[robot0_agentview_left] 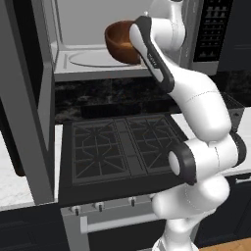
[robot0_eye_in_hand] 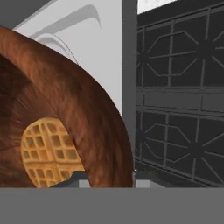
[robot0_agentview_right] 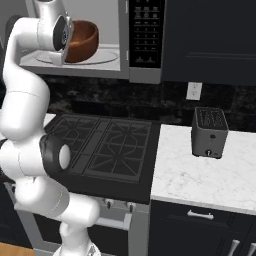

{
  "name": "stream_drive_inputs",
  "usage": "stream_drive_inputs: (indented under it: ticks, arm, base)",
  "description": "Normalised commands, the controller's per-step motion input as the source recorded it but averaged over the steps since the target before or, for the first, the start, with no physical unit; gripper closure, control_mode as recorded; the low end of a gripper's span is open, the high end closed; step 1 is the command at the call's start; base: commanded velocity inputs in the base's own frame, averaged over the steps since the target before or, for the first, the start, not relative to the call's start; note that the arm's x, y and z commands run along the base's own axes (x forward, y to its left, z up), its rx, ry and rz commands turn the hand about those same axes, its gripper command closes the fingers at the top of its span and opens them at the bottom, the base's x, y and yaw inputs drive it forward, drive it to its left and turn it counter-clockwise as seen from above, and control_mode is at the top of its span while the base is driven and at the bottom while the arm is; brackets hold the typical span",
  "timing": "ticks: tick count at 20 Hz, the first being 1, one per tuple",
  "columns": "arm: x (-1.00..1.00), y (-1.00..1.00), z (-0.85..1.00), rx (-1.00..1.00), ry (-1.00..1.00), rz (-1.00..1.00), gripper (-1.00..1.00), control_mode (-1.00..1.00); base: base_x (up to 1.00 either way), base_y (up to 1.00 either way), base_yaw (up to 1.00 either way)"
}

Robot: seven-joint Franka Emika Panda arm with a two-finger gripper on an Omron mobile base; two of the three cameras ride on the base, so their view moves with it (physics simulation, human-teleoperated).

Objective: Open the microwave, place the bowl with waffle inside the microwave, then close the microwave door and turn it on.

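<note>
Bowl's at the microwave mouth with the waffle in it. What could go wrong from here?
1. The bowl is tilted in the base views; the waffle lies against its inner wall and may slide out.
2. In the hand view the bowl rim sits close to the microwave front frame; pushing inward could knock it.
3. The microwave door stands open at the arm's left, so a wide retreat swing might clip it.

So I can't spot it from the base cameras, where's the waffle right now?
The waffle lies in the bottom of the bowl, which is inside the open microwave above its turntable.
</note>
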Motion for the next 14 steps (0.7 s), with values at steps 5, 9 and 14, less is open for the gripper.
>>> stream_drive_inputs:
  ticks: [5,9,14]
  arm:
    - [0.4,0.47,-0.2,0.02,0.0,-0.07,1.0,-1.0]
    - [0.59,0.28,-0.28,0.04,0.0,-0.09,1.0,-1.0]
    - [0.64,0.22,-0.18,0.07,0.0,-0.09,1.0,-1.0]
  base:
    - [0.0,0.0,0.0]
    - [0.0,0.0,0.0]
    - [0.0,0.0,0.0]
